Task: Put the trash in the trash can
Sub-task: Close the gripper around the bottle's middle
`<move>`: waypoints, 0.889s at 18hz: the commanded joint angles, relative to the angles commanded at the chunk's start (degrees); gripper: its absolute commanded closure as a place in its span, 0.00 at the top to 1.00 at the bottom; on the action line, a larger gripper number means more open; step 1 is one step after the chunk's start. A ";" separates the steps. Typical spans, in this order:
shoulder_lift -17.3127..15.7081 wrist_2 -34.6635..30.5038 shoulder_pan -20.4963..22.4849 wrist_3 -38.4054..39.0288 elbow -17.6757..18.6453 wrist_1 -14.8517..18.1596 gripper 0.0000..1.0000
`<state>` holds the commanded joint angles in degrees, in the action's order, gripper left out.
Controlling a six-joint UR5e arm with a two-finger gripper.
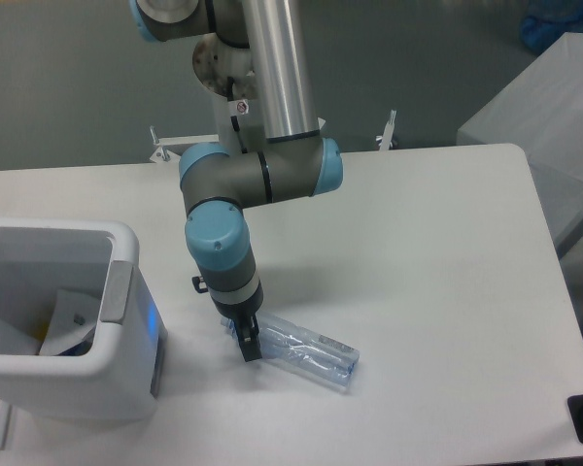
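Camera: hand (250, 347) hides bottle (306, 353) neck, grip unclear.

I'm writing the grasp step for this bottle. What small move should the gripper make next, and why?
Probably close the fingers. The gripper sits low at the cap end of the crushed bottle, which lies flat on the table; whether it already grips is unclear. The trash can waits beside it.

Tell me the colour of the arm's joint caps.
Light blue joint caps on grey housings, clearest in the fixed camera view.
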<state>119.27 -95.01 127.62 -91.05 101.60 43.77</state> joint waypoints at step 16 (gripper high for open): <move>0.26 -0.35 0.09 1.49 -0.70 0.17 0.78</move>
<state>119.53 -95.36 127.71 -89.56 100.90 43.94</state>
